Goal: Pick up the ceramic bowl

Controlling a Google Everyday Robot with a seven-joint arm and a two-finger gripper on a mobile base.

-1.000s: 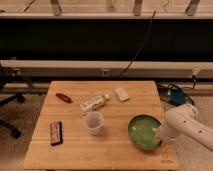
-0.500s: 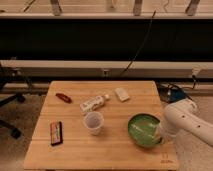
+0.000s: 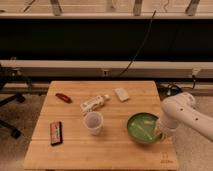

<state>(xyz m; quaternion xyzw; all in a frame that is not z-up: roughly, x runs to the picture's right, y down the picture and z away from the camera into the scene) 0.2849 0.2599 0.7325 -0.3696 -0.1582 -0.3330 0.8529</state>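
Note:
The ceramic bowl (image 3: 141,127) is wide, shallow and glossy green with a paler inside. It is held just above the wooden table (image 3: 115,152) near the right front. My gripper (image 3: 161,131) is at the bowl's right rim, at the end of the white arm (image 3: 185,115) that comes in from the right. The arm's end covers the rim there.
A translucent whitish plastic cup (image 3: 93,122) stands left of the bowl. A lying bottle (image 3: 93,104), a white packet (image 3: 121,94), a red item (image 3: 63,97) and a dark snack bar (image 3: 56,133) lie on the table. An office chair (image 3: 7,107) stands at the left.
The arm has moved left and a little up, lifting the bowl by its right rim. The other items have not moved.

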